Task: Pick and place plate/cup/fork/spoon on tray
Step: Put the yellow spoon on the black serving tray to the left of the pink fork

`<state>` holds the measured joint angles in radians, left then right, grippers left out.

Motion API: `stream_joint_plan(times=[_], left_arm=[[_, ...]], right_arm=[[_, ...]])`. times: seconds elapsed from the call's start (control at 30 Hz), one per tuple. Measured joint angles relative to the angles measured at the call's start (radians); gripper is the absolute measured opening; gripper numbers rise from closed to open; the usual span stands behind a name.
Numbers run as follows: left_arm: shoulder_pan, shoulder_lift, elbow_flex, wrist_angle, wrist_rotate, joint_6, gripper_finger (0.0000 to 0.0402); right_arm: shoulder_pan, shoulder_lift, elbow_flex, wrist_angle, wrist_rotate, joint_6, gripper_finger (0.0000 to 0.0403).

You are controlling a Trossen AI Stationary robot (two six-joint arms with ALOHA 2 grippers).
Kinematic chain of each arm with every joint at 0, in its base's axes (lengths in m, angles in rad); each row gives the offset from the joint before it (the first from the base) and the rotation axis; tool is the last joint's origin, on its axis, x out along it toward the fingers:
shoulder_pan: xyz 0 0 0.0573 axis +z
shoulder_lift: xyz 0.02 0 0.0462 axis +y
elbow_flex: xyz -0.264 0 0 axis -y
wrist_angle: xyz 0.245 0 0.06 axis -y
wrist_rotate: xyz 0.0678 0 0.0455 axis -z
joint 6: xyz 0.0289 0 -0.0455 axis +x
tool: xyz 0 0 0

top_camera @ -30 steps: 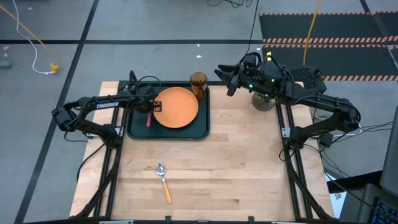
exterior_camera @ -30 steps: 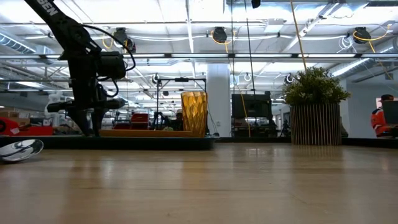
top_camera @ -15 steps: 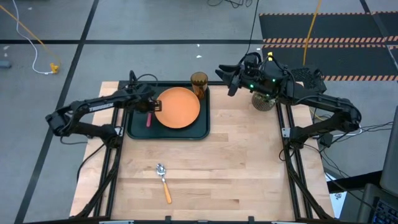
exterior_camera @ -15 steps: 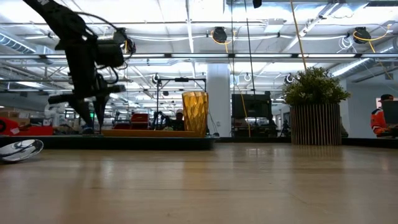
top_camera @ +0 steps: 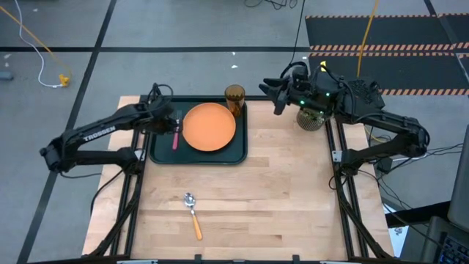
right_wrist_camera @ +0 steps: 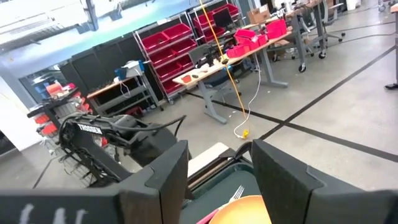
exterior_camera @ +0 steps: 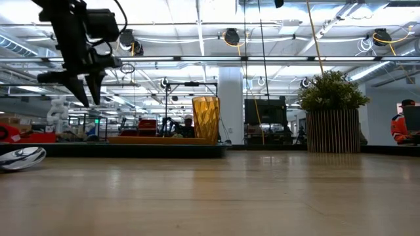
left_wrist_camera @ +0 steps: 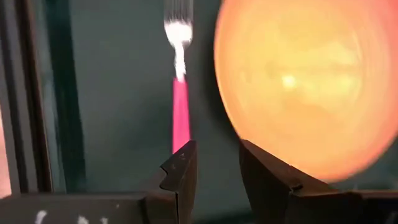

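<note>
L gripper (left_wrist_camera: pixel 214 177): jaws narrowly apart, empty, raised over the left end of the dark green-black rimmed tray (top_camera: pixel 160 154). Directly below it lies the pink-handled fork w/ silver tines (top_camera: pixel 176 135), flat on the tray just beside the round orange plate (top_camera: pixel 209 126). Amber translucent tumbler (top_camera: pixel 234 98) stands in tray's far right corner. R gripper (right_wrist_camera: pixel 217 180): open, empty, idle beyond that corner. Three of four placed. Left: orange-handled metal spoon (top_camera: pixel 193 215), on bare wood table (top_camera: pixel 293 191), well apart from tray.
</note>
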<state>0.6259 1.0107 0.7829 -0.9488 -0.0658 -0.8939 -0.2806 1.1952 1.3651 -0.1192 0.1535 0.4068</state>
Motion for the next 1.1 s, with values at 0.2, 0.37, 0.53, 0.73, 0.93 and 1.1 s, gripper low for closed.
stream_joint_plan(times=[0.2, 0.37, 0.53, 0.73, 0.93, 1.1], left_arm=[[-0.178, -0.033, 0.028, -0.094, 0.094, -0.17, 0.0122], [-0.386, -0.035, 0.043, -0.109, 0.154, -0.387, 0.0122], [-0.625, -0.014, 0.056, -0.095, 0.158, -0.631, 0.0122], [-0.879, 0.064, 0.058, -0.035, 0.143, -0.904, 0.0122], [-1.059, 0.198, 0.058, 0.174, 0.095, -1.155, 0.0122], [-1.15, 0.334, 0.057, 0.32, 0.082, -1.308, 0.0122]], right_arm=[[0.0, -0.047, 0.0, -0.08, -0.001, 0.0, 0.0171], [0.0, -0.097, 0.0, -0.154, -0.001, 0.004, 0.0171], [0.0, -0.14, 0.0, -0.219, -0.001, 0.026, 0.0171], [0.0, -0.174, 0.0, -0.296, -0.001, 0.026, 0.0171], [0.0, -0.197, 0.0, -0.346, -0.013, 0.026, 0.0171], [0.0, -0.209, 0.0, -0.357, -0.078, 0.026, 0.0171]])
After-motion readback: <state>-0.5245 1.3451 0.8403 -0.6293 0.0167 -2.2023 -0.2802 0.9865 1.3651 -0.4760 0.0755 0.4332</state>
